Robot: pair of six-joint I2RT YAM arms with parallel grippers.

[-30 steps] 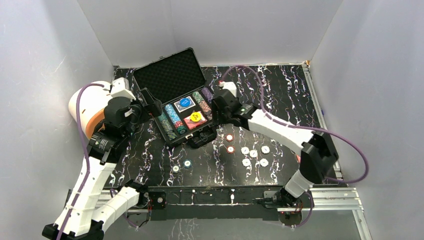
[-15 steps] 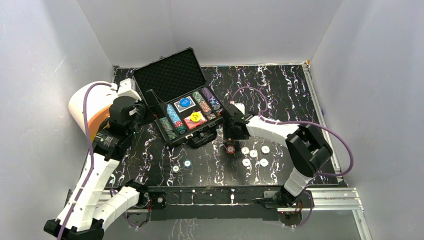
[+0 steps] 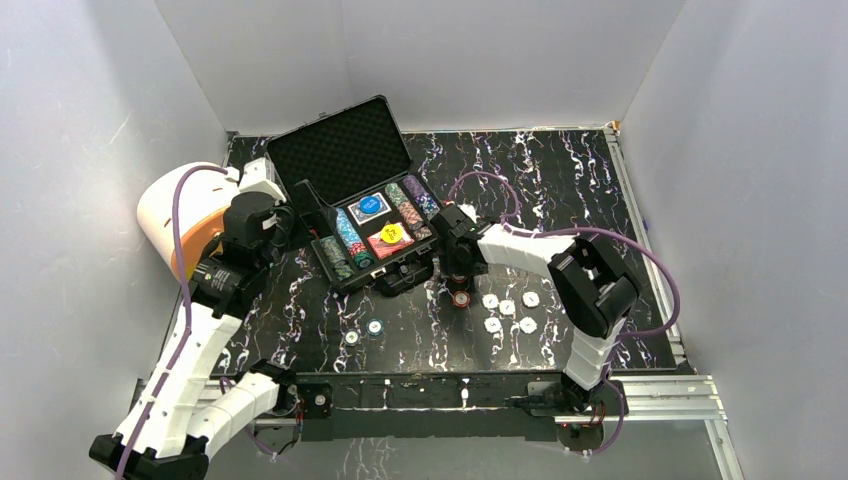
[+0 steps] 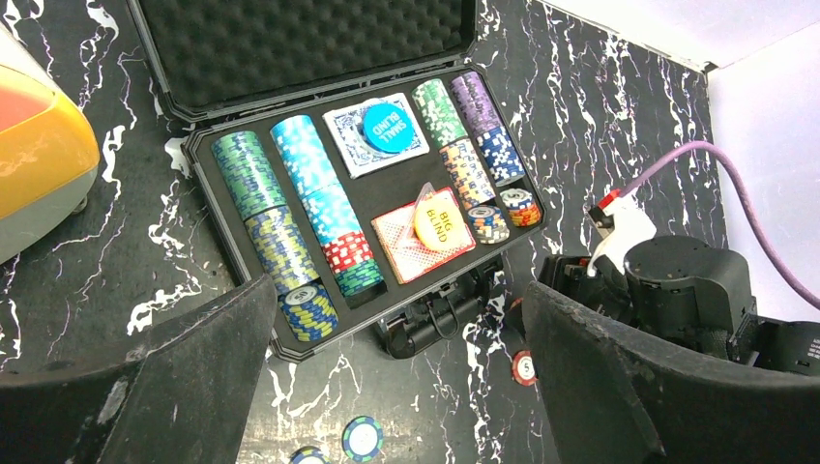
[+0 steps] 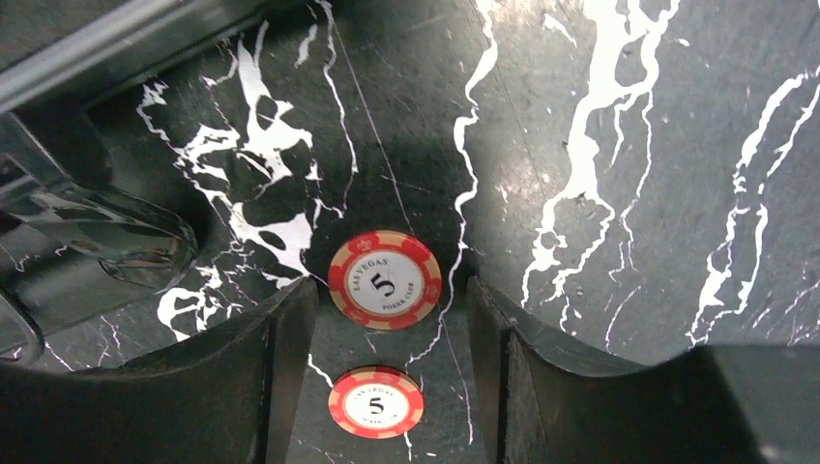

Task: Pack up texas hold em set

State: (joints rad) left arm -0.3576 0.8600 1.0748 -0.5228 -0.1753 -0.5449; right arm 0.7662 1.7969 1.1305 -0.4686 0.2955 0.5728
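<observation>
The right gripper (image 5: 387, 300) straddles a red chip (image 5: 384, 280) just near of the open case (image 3: 340, 150), jaws half-wide, a gap each side (no grip yet). Centre on it, pinch the rim evenly, lift clear of the second chip (image 5: 375, 402). The left gripper (image 4: 401, 309) hangs wide open, left of the case.

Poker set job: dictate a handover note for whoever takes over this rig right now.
Left end effector: open, empty, by the case's left side.
Right end effector: open, straddling a red chip on the table, not gripping it yet.
Case: open; stacked chips, cards and buttons sit in its slots.
Left to do: pack that chip, the second red chip, five white chips and two darker chips, then shut the lid.
</observation>
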